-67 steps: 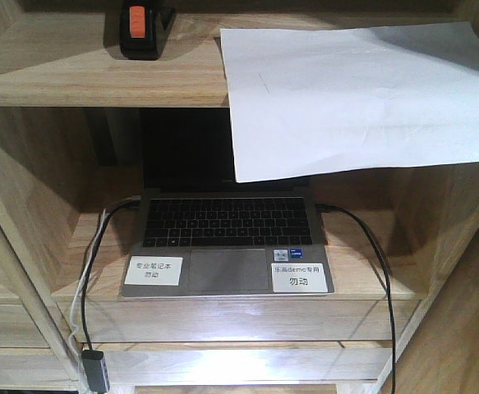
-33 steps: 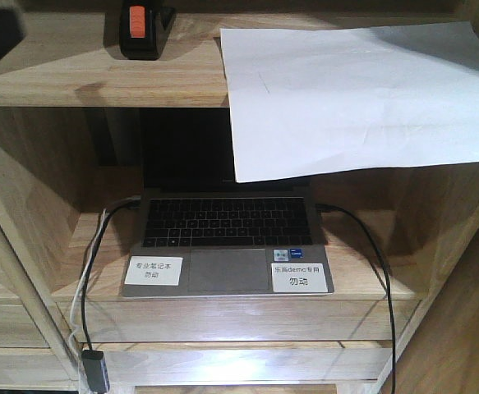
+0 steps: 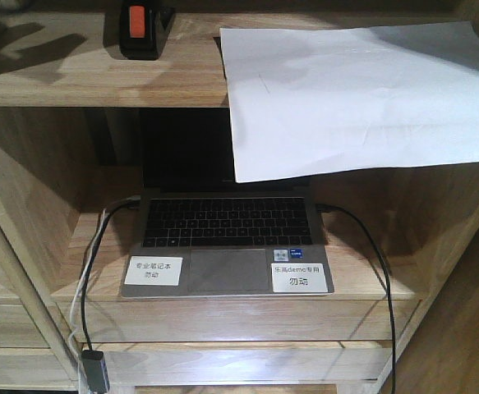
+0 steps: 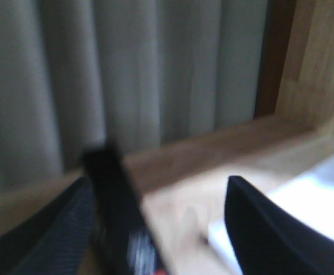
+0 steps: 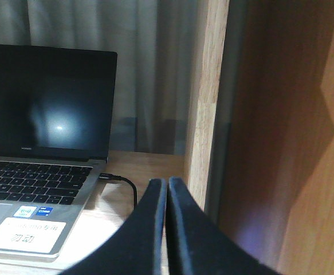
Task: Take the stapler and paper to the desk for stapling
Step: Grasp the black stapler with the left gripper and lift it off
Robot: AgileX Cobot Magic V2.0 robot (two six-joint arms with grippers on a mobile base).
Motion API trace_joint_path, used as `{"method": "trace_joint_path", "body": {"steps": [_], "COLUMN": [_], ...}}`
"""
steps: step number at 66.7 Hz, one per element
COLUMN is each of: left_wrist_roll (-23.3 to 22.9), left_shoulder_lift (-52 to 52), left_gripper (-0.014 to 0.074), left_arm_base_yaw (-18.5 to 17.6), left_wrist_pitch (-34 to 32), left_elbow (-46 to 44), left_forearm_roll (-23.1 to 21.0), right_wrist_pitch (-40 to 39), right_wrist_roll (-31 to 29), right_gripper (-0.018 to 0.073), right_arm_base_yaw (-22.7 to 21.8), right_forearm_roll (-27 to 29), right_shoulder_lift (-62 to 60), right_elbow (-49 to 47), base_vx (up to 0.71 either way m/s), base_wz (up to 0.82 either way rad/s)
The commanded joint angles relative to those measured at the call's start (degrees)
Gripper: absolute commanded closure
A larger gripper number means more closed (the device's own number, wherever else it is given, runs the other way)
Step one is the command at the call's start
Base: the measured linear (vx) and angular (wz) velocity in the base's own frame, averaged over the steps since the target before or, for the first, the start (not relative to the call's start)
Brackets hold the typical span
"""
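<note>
Stapler (image 4: 110, 195) sits blurred on the shelf (image 4: 184, 166) between my left fingers (image 4: 258, 229), which are spread wide; the paper (image 4: 321, 195) lies just beyond the right-hand one. My right fingers (image 5: 192, 229) are pressed together on nothing, laptop (image 5: 40, 114) off to their left.

On the upper shelf (image 3: 75, 74), the stapler (image 3: 145, 29) stands left of the paper (image 3: 362, 98), whose front part overhangs the shelf's edge. Below, a laptop (image 3: 227, 238) sits on the lower shelf (image 3: 358, 279), with a cable (image 5: 118, 177) at its right.
</note>
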Motion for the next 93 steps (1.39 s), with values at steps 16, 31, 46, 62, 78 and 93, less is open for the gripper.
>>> {"method": "trace_joint_path", "body": {"steps": [16,31,46,62,78,93], "left_wrist_roll": [-15.8,-20.4,-21.2,-22.9,-27.1,-27.4], "left_shoulder_lift": [10.5,16.7,20.1,20.5,21.0,23.4], "left_gripper": [0.0103,0.0103,0.0099,0.0099,0.0099,0.0099], "left_arm_base_yaw": [-0.3,-2.2,-2.9,-2.9,-2.9,-2.9], "left_wrist_pitch": [10.5,18.9,23.3,24.1,25.0,26.1], "left_elbow": [-23.6,-32.5,-35.4,-35.4,-35.4,-35.4], "left_forearm_roll": [14.8,21.8,22.0,23.0,26.8,24.8], "right_wrist_pitch": [-4.0,-4.0,-4.0,-4.0,-4.0,-4.0], "right_wrist_roll": [-0.1,-0.1,-0.1,-0.1,-0.1,-0.1], "right_gripper": [0.0568,0.0568,0.0568,0.0568,0.0568,0.0568], "right_arm_base_yaw": [-0.1,-0.1,-0.1,-0.1,-0.1,-0.1], "right_forearm_roll": [-0.3,-0.3,-0.3,-0.3,-0.3,-0.3], "right_shoulder_lift": [-0.6,-0.6,-0.6,-0.6,-0.6,-0.6], "right_elbow": [1.3,1.3,1.3,1.3,1.3,1.3], "base_vx": [0.0,0.0,0.0,0.0,0.0,0.0], "base_wz": [0.0,0.0,0.0,0.0,0.0,0.0]}}
